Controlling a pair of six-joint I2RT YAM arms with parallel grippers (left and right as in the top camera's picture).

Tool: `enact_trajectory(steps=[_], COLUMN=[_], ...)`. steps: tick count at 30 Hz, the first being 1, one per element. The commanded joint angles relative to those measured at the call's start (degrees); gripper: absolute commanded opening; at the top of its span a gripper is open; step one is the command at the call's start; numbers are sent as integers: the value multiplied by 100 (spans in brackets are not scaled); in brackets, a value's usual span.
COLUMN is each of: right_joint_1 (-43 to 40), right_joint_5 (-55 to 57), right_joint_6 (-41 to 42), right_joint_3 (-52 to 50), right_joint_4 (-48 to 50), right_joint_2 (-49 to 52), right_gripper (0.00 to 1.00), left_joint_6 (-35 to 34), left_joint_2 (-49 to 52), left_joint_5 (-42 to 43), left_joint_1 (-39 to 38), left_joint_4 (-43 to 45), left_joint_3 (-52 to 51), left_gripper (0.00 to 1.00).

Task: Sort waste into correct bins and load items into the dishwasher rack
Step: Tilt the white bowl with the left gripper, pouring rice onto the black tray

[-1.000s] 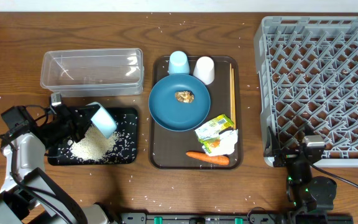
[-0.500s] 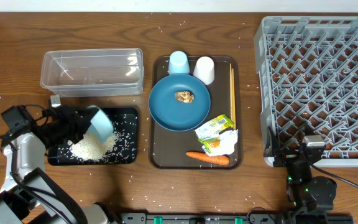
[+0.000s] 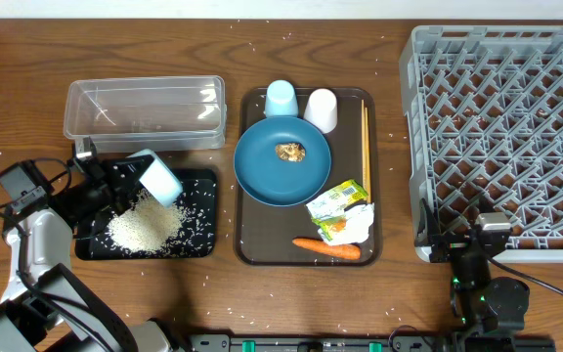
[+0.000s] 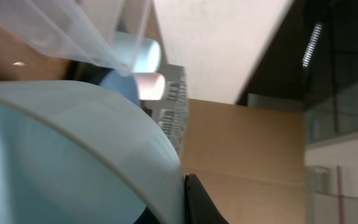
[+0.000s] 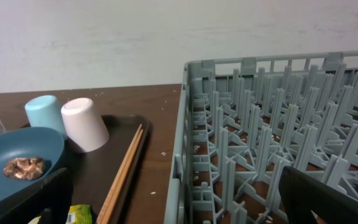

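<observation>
The left gripper [image 3: 130,183] clamps the tilted light-blue cup [image 3: 160,179]. Beneath its jaws, white rice grains [image 3: 143,227] lie heaped in the shallow black rectangular tray [image 3: 203,249]. To their right, the round dark-blue plate [image 3: 272,171], thin wooden chopsticks [image 3: 365,137], crumpled green-yellow-and-white wrapper [image 3: 340,207] and small orange carrot [image 3: 326,248] wait unsorted. The right gripper [image 3: 469,238] gapes empty, with the unloaded grey lattice rack [image 3: 497,127] just ahead of its jaws.

We read this as a robotics lab bench staged as a dish-clearing station, not a real kitchen. Evidence: bare wooden worktop [image 3: 27,88], plain white wall [image 5: 166,37], loose cables [image 3: 553,286] trailing across the wood, grey dishwasher rack [image 3: 501,127] parked straight on the worktop, brown board panels [image 4: 247,149] behind.
</observation>
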Motion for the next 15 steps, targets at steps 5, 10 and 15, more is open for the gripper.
enact_trajectory(steps=[5, 10, 15], right_joint_1=[-28, -28, -28], right_joint_5=[42, 42, 42], right_joint_6=[-74, -74, -74], right_joint_3=[-9, -9, -9], right_joint_4=[-24, -24, -24], right_joint_2=[9, 9, 9], right_gripper=[99, 99, 99], left_joint_6=[-1325, -1998, -3062], left_joint_2=[-131, -450, -1126], left_joint_5=[476, 479, 479], left_joint_1=[-13, -13, -13], left_joint_4=[522, 529, 1172], left_joint_3=[55, 57, 175], left_gripper=[6, 6, 6])
